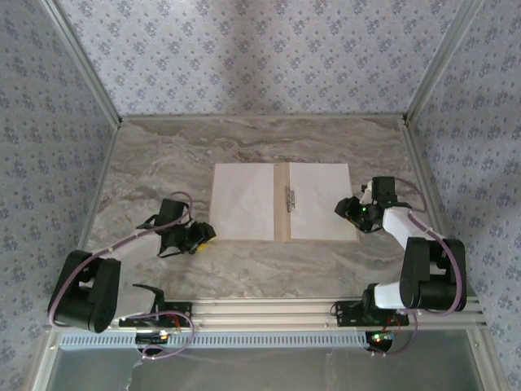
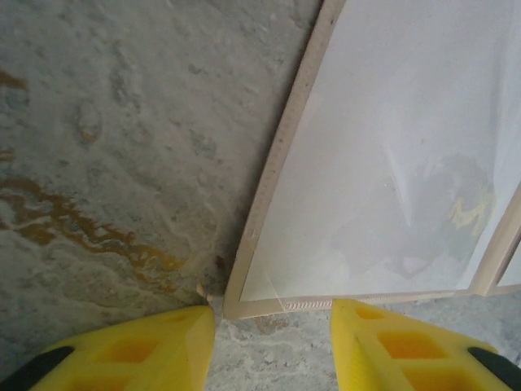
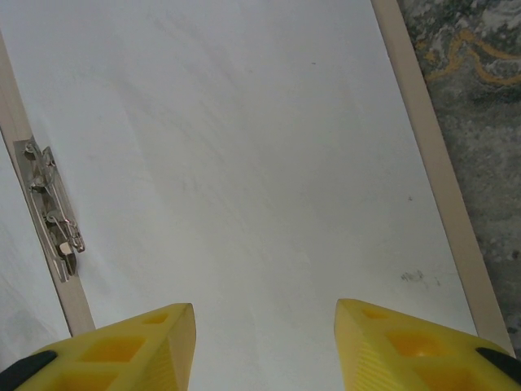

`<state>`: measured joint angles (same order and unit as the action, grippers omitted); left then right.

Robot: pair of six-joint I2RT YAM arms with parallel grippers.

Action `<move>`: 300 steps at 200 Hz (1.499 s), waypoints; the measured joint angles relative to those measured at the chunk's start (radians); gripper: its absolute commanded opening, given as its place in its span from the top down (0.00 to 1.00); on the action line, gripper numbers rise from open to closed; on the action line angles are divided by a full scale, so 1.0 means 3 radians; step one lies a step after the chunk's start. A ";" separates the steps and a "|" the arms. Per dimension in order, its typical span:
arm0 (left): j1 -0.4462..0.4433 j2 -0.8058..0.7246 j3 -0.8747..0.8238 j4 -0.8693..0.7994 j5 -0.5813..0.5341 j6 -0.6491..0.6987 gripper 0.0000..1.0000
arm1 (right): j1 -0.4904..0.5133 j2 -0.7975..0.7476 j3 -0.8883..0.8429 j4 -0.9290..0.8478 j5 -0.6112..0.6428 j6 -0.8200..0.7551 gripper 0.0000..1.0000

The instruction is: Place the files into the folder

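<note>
The table (image 1: 163,163) looks like grey stone with wavy pale lines. It lies under the left gripper (image 1: 202,236) and the right gripper (image 1: 346,208) and goes on well past them. In the left wrist view, an orange-brown streak (image 2: 81,224) runs over the stone, ahead of that gripper and to its left. In the right wrist view, an orange squiggle (image 3: 472,57) sits far ahead of that gripper, on its right. Walls (image 1: 260,57) with small purple flowers stand beyond both grippers and out to each side. A shiny metal post (image 1: 84,61) leans up in a far corner. Behind the grippers lies a silver rail (image 1: 269,309), with a grey ribbed strip (image 1: 269,340) just behind it.
</note>
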<state>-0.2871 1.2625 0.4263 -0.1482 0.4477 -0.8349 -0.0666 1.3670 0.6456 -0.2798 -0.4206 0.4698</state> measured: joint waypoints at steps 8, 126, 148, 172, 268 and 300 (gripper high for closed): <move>0.0017 0.0013 -0.0001 0.0005 0.0019 -0.0004 0.61 | 0.0008 0.0010 0.0000 0.0000 0.0001 0.0000 0.50; 0.0056 0.0055 -0.0034 0.0230 0.0051 -0.0003 0.70 | 0.0050 0.0050 0.0000 0.0001 -0.0052 0.0000 0.50; 0.0056 0.0055 -0.0034 0.0367 0.0029 -0.0001 0.73 | 0.0050 0.0051 0.0000 0.0001 -0.0072 0.0000 0.50; 0.0062 0.0055 -0.0034 0.0436 0.0027 0.0011 0.77 | 0.0050 0.0051 0.0000 0.0001 -0.0083 0.0000 0.50; 0.0079 -0.0525 0.0174 -0.0027 -0.0139 0.0244 1.00 | 0.0098 -0.0263 0.0216 -0.0126 -0.0308 0.0017 0.50; 0.0078 -0.0872 0.0712 -0.0857 -0.0520 0.0492 1.00 | 0.0197 -0.0498 0.0354 -0.0164 -0.0420 0.0057 0.50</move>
<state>-0.2638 1.0008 0.6399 -0.4053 0.2916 -0.6872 -0.0074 1.2175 0.7517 -0.3290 -0.5465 0.4870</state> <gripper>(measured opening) 0.042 0.504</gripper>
